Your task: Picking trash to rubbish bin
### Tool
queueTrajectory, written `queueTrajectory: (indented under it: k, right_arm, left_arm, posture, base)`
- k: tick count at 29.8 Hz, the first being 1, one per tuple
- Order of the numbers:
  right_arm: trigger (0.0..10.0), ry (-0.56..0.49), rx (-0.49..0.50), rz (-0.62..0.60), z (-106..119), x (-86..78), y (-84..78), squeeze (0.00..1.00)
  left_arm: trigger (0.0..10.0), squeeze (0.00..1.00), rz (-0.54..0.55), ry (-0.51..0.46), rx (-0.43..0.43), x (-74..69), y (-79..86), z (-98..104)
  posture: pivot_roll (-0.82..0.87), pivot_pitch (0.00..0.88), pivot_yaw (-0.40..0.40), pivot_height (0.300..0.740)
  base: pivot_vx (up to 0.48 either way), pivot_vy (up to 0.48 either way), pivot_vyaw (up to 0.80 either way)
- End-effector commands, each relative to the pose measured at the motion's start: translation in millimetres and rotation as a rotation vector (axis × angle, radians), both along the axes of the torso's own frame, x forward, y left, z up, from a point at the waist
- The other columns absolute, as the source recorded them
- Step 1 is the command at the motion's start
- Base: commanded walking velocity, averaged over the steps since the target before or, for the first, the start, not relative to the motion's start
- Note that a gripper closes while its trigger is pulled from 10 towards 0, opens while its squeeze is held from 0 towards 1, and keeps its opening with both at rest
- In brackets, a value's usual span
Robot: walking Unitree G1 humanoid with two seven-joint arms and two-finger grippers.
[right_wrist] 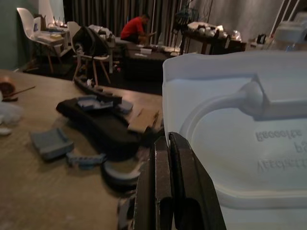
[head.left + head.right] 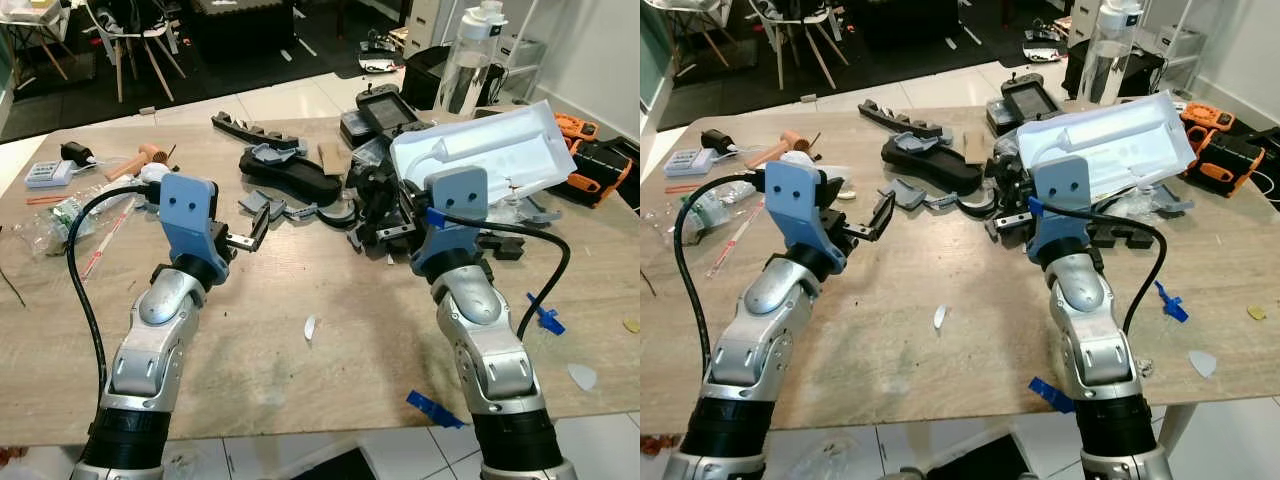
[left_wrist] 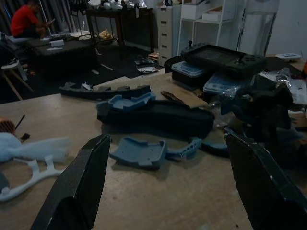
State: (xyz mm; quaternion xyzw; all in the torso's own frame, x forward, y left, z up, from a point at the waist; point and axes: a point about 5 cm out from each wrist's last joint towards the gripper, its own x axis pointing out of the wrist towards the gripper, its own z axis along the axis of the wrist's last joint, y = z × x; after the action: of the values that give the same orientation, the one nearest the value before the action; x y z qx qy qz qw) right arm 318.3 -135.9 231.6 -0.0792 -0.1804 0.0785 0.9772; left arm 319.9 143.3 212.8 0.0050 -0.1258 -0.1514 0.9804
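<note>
A white moulded plastic packaging tray (image 2: 480, 150) is held tilted above the right half of the wooden table (image 2: 250, 340). My right gripper (image 1: 165, 143) is shut on its near edge; in the right wrist view the tray (image 1: 240, 139) lies right against the closed fingers. My left gripper (image 2: 245, 235) hovers open over the left-middle of the table with nothing between its fingers (image 3: 91, 172). Ahead of it lie grey-blue plastic pieces (image 3: 141, 152). Loose scraps on the table include a small white one (image 2: 310, 327) and blue plastic bits (image 2: 434, 409).
A long black foam part (image 2: 290, 175) and dark clutter (image 2: 375, 200) crowd the table's middle. A crumpled clear bag (image 2: 60, 215) lies at the left. At the back right stand a clear bottle (image 2: 467, 60) and an orange-black tool (image 2: 590, 150). A person in red (image 1: 136, 28) sits far behind.
</note>
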Motion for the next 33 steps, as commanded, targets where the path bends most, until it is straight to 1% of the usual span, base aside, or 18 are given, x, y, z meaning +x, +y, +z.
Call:
queueTrajectory:
  k: [1,15,19,24,30,33]
  right_arm:
    - [10.0,0.018,0.011,-0.007,-7,-0.8,-1.4,0.00]
    - [10.0,0.023,0.015,-0.015,-10,-1.3,-0.9,0.00]
    - [10.0,0.023,0.017,-0.018,-10,-1.6,-1.3,0.00]
    - [10.0,0.023,0.020,-0.022,-11,-1.8,-1.4,0.00]
    - [10.0,0.027,0.034,-0.033,-13,-2.8,-1.9,0.00]
    - [10.0,0.031,0.039,-0.036,-13,-3.0,-2.1,0.00]
  left_arm:
    - [10.0,0.00,-0.006,0.019,-0.010,0.4,0.1,-4]
    - [10.0,0.00,-0.027,0.017,-0.004,0.7,-0.8,-3]
    - [10.0,0.00,-0.050,0.018,0.018,0.3,-3.7,-4]
    - [10.0,0.00,-0.069,0.017,0.023,-0.2,-6.0,-3]
    - [10.0,0.00,-0.127,0.014,0.040,-1.4,-11.6,-3]
    - [10.0,0.00,-0.135,0.015,0.042,-1.5,-12.6,-3]
  posture:
    - [-0.01,0.139,0.063,0.740]
    - [-0.01,0.146,0.070,0.740]
    - [-0.01,0.146,0.072,0.740]
    - [-0.01,0.148,0.077,0.740]
    - [0.00,0.150,0.087,0.740]
    - [0.00,0.150,0.089,0.740]
  base:
    - [-0.311,0.000,0.00]
    - [-0.314,0.000,0.00]
    - [0.000,0.000,0.00]
    - [0.000,0.000,0.00]
    - [0.000,0.000,0.00]
    - [0.000,0.000,0.00]
